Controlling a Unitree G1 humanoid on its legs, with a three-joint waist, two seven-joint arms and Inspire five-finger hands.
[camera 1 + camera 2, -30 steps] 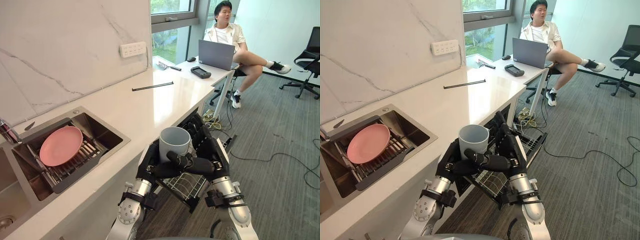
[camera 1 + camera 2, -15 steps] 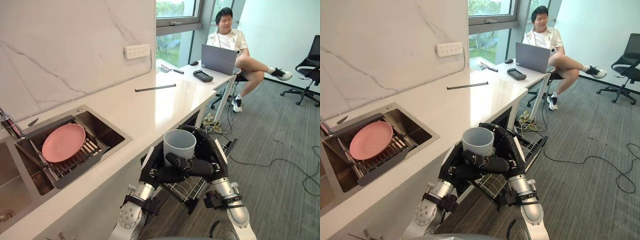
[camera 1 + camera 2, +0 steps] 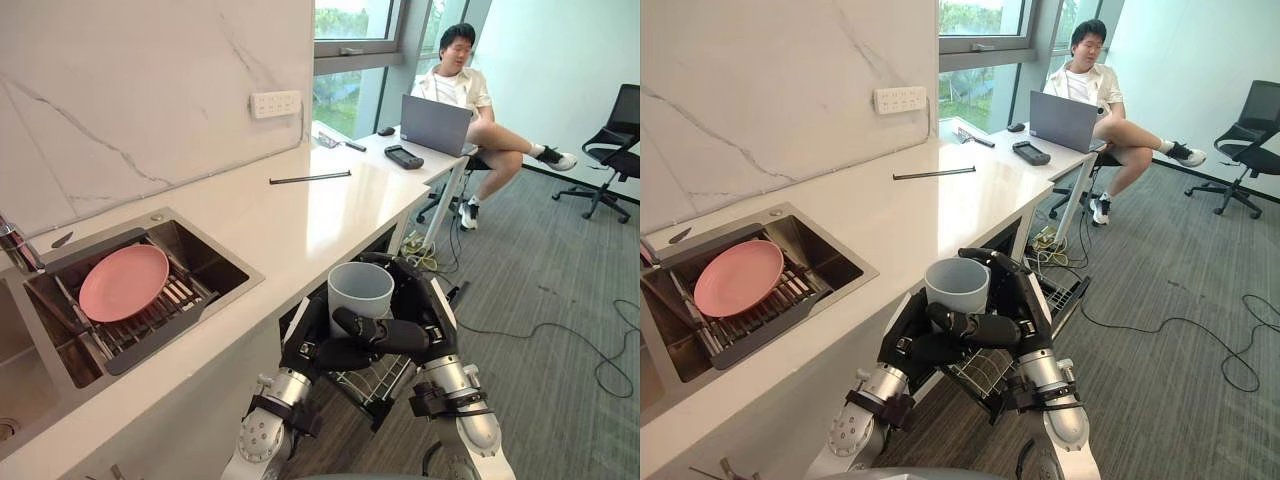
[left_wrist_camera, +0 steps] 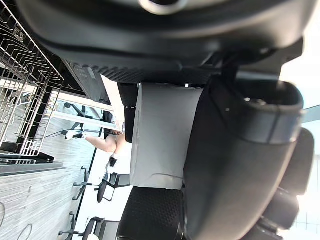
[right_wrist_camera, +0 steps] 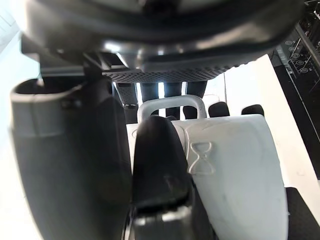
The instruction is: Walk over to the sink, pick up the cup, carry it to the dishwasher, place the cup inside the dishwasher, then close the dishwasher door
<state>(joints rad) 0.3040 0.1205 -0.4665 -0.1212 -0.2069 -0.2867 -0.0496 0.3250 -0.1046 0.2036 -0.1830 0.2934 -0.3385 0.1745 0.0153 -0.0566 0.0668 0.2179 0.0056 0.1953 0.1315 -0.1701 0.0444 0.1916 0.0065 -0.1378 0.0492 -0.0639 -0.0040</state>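
You had the cup (image 3: 360, 291) upright between both hands, off the counter (image 3: 300, 215) and just out from its front edge, above the dishwasher's wire rack (image 3: 372, 377), which stood out from under that edge. Your left hand (image 3: 316, 349) was curled round the cup's left side and your right hand (image 3: 421, 322) round its right side, with the right thumb lying across the front of the cup below the rim. In the left wrist view the cup's grey wall (image 4: 162, 135) sat tight between dark fingers; in the right wrist view its pale side (image 5: 240, 170) and looped handle (image 5: 171, 106) showed past the thumb. So both hands gripped the cup.

At the counter's left end the sink (image 3: 218, 262) held a pink plate (image 3: 124, 283) leaning on a drain rack. A thin dark rod (image 3: 310, 178) lay near the counter's back edge, and a white socket strip (image 3: 276, 103) sat on the marble wall above it. Beyond the counter's far end a person (image 3: 462, 88) sat at a desk behind a laptop (image 3: 434, 125). An office chair (image 3: 612, 140) stood on the carpet at the room's far right.
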